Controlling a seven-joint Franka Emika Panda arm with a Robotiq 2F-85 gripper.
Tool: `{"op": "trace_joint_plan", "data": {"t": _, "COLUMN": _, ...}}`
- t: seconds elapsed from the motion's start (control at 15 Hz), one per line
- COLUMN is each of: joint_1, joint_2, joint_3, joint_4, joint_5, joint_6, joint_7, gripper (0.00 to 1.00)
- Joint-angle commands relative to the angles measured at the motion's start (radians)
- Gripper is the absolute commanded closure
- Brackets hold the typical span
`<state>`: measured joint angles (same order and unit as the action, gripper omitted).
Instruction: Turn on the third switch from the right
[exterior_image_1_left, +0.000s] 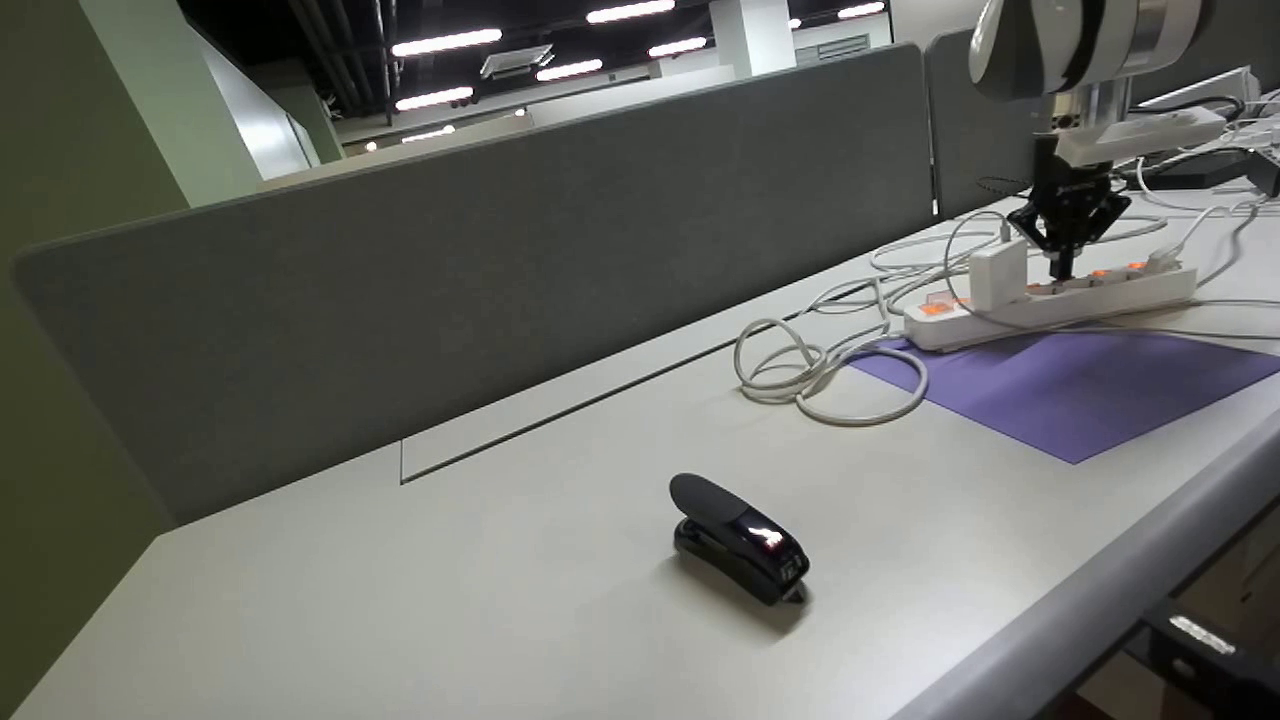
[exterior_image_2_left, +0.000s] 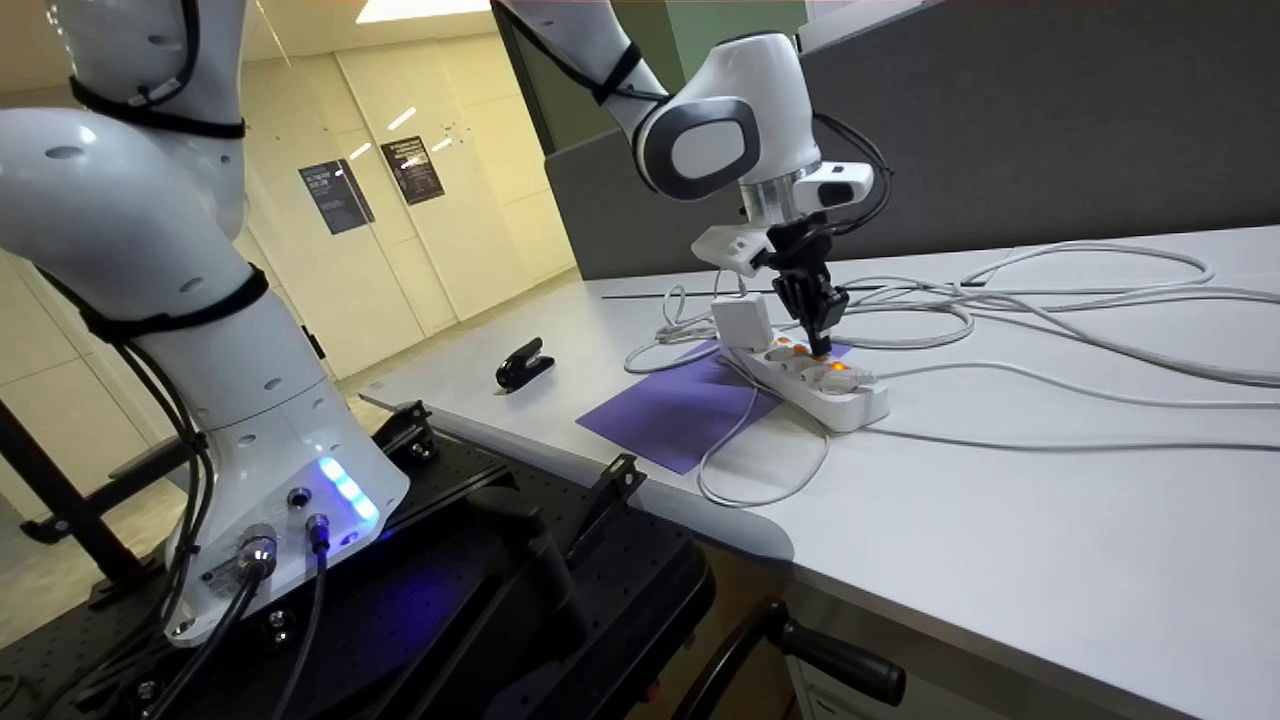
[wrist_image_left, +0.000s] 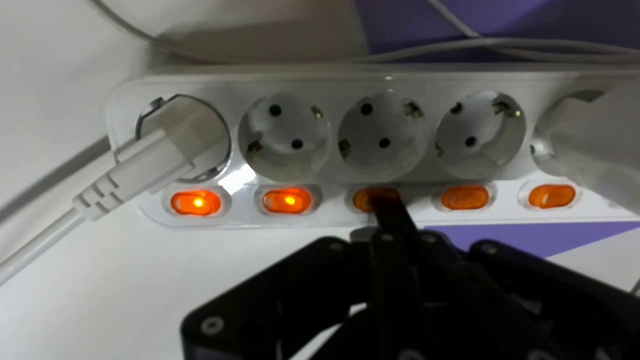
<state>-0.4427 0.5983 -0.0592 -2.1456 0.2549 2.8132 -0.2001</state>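
Note:
A white power strip (wrist_image_left: 330, 80) lies on the table, also in both exterior views (exterior_image_1_left: 1130, 296) (exterior_image_2_left: 850, 408). Its orange rocker switches form a row in the wrist view. The two leftmost there, a switch (wrist_image_left: 196, 202) and its neighbour (wrist_image_left: 287, 200), glow. The middle switch (wrist_image_left: 361, 200) looks dark. The switches to its right (wrist_image_left: 465, 197) (wrist_image_left: 552, 196) look unlit. My gripper (wrist_image_left: 386, 200) is shut and empty, its fingertips over the right half of the middle switch, hiding that part. I cannot tell whether it is pressed. The gripper shows in both exterior views (exterior_image_1_left: 1062, 268) (exterior_image_2_left: 821, 345).
A white adapter (exterior_image_1_left: 998, 276) stands up from one end of the strip. A white plug (wrist_image_left: 165, 145) sits at the opposite end. Loose white cables (exterior_image_1_left: 862, 418) lie around it. A purple sheet (exterior_image_1_left: 1065, 400), a black stapler (exterior_image_1_left: 740, 540) and a grey partition (exterior_image_1_left: 500, 300) are nearby.

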Motion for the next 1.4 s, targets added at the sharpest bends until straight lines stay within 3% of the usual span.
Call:
{"op": "trace_joint_plan", "data": {"t": 0.0, "joint_1": -0.029, "joint_2": 0.036, "joint_3": 0.014, "joint_4": 0.023, "joint_5": 0.007, "joint_6": -0.007, "joint_7": 0.000, "gripper": 1.00}}
{"op": "trace_joint_plan", "data": {"t": 0.53, "joint_1": -0.086, "joint_2": 0.077, "joint_3": 0.045, "joint_4": 0.061, "joint_5": 0.046, "joint_6": -0.064, "joint_7": -0.019, "gripper": 1.00}}
{"op": "trace_joint_plan", "data": {"t": 0.93, "joint_1": -0.172, "joint_2": 0.125, "joint_3": 0.085, "joint_4": 0.154, "joint_5": 0.128, "joint_6": -0.231, "joint_7": -0.118, "gripper": 1.00}}
{"op": "trace_joint_plan", "data": {"t": 1.33, "joint_1": -0.177, "joint_2": 0.108, "joint_3": 0.083, "joint_4": 0.156, "joint_5": 0.144, "joint_6": -0.272, "joint_7": -0.182, "gripper": 1.00}}
